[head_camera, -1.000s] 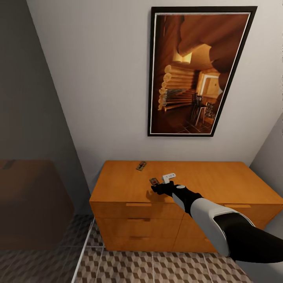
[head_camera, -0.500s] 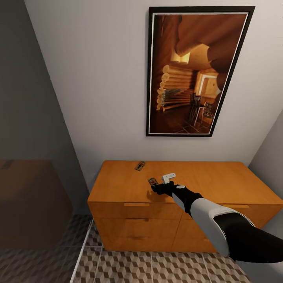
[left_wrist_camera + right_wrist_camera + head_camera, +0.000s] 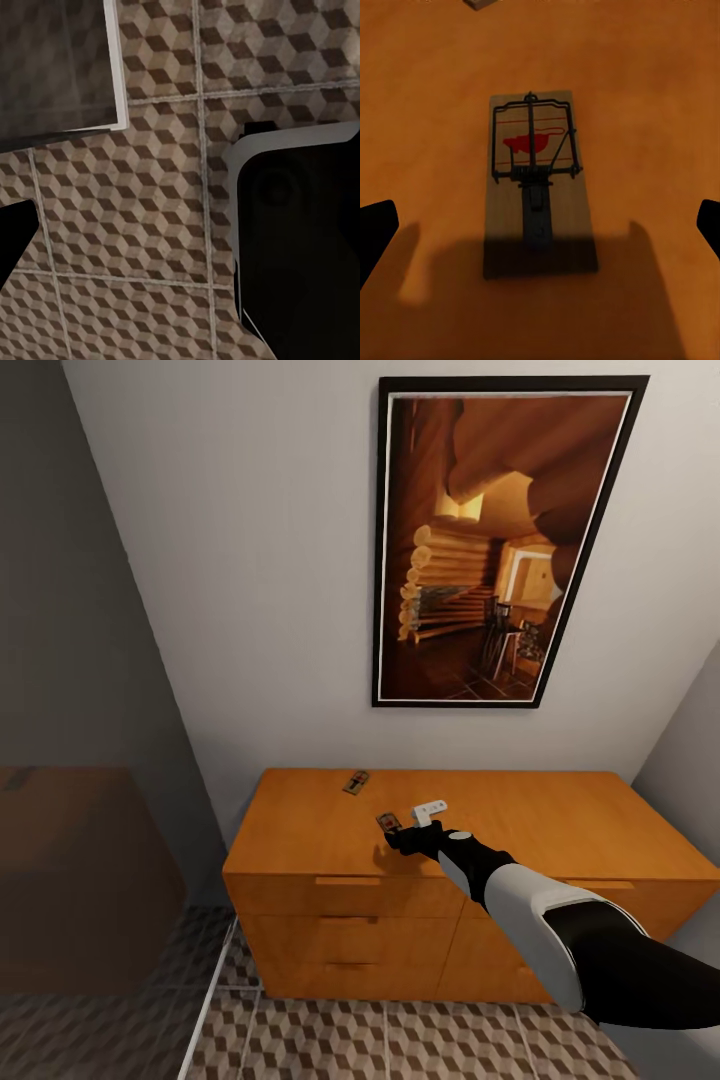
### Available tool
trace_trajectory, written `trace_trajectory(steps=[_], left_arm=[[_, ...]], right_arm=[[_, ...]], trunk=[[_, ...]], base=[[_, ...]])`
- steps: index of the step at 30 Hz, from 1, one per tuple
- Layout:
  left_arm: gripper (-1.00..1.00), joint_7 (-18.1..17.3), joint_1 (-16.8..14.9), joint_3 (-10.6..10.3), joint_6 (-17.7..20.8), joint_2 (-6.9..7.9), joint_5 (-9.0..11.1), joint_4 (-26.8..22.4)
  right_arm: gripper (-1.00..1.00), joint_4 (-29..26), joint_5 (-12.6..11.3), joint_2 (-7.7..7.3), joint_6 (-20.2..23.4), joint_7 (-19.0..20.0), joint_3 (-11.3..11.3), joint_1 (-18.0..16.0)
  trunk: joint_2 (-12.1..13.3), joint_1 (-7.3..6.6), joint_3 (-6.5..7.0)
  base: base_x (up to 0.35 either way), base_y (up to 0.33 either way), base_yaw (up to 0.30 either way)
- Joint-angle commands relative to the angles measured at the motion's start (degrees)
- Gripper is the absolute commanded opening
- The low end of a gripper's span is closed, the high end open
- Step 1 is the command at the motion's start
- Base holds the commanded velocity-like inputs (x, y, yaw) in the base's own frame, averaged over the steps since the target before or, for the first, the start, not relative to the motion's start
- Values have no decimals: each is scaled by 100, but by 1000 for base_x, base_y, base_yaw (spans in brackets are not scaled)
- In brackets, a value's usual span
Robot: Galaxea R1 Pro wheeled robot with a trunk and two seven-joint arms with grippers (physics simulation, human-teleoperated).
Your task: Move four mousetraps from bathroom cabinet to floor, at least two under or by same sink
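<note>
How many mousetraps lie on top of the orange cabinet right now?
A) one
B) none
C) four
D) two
D: one mousetrap lies just ahead of the right gripper, another mousetrap sits nearer the wall on the cabinet.

A home room — framed picture, wooden dresser, cube-patterned tiles

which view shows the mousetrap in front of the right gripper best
The right wrist view: the mousetrap lies flat on the orange cabinet top, its wire bar and red mark clear, between the open fingertips. The head view shows it as a small dark slab just ahead of the right gripper. The left wrist view looks at the tiled floor.
</note>
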Motion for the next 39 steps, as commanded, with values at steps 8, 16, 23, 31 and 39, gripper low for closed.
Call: trace_trajectory(steps=[8,16,23,31,39], left_arm=[[100,5,-8,-48,-42,-5,50,26],[100,5,-8,-48,-43,-5,50,26],[100,5,-4,-48,-42,-5,50,26],[100,5,-5,-48,-44,-5,50,26],[100,5,-8,-48,-43,-5,50,26]], right_arm=[[100,1,30,-1,-7,5,24,-6],[100,1,30,-1,-7,5,23,-6],[100,1,30,-1,-7,7,24,-6],[100,1,30,-1,-7,13,24,-6],[100,1,30,-1,-6,14,24,-6]], trunk=[[-12,4,-12],[-12,4,-12],[-12,4,-12],[-12,4,-12],[-12,4,-21]], base=[[44,0,0],[9,0,0],[1,0,0],[0,0,0],[0,0,0]])
